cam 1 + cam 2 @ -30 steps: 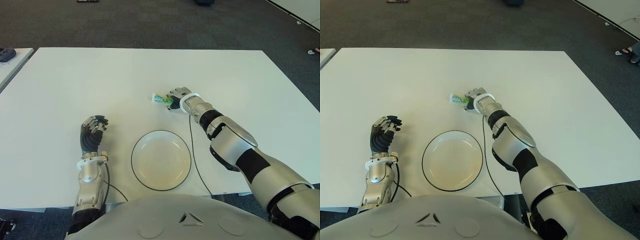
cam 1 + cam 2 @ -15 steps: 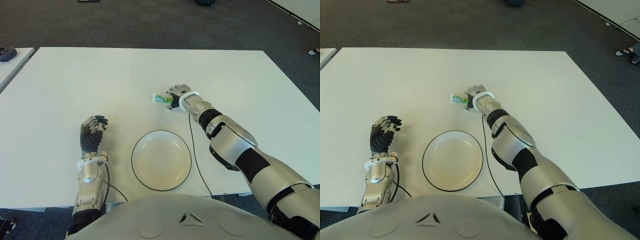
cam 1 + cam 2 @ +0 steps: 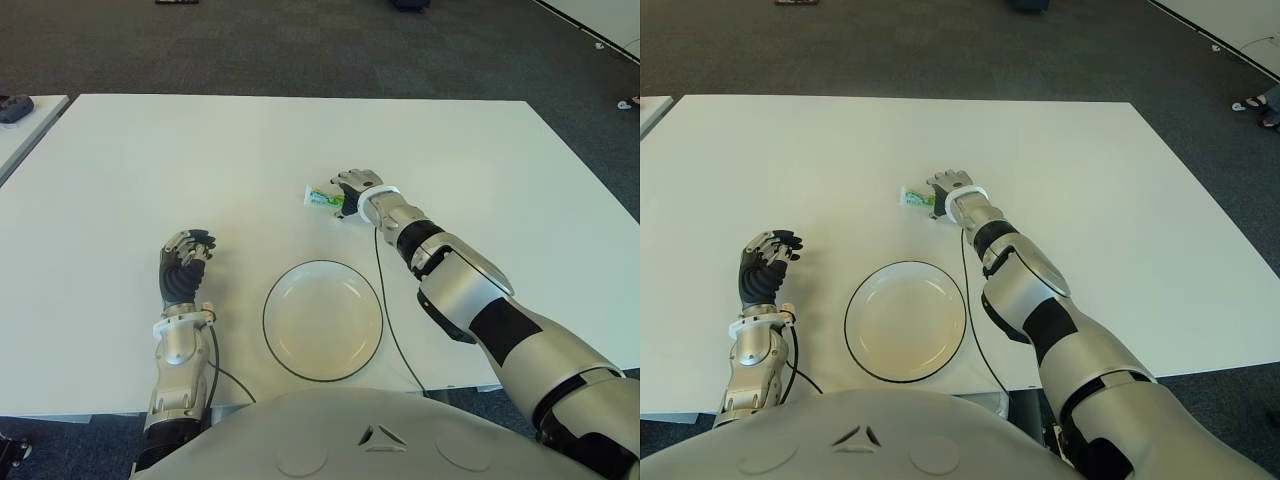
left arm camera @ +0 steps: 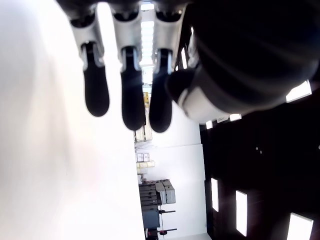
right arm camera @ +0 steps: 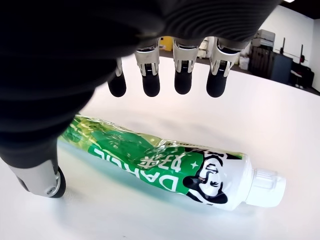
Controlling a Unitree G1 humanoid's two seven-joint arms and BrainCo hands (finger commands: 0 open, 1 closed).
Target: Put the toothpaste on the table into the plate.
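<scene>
Over the past second the right hand [image 3: 352, 190] has edged further over the toothpaste [image 3: 322, 196], which has not shifted on the white table [image 3: 200, 160]. The hand now hovers above the tube with its fingers [image 5: 182, 82] spread and holding nothing; the thumb sits low on the near side of the tube, the four fingers above the far side. The tube is green and white, crumpled, lying flat with its cap under the hand, just beyond the empty plate [image 3: 322, 320]. The left hand [image 3: 183, 264] shows to the left of the plate, fingers curled around nothing. To grasp well, the right hand probably should lower until thumb and fingers bracket the tube's firmer middle, then close evenly, since the soft body could buckle or slip sideways.
</scene>
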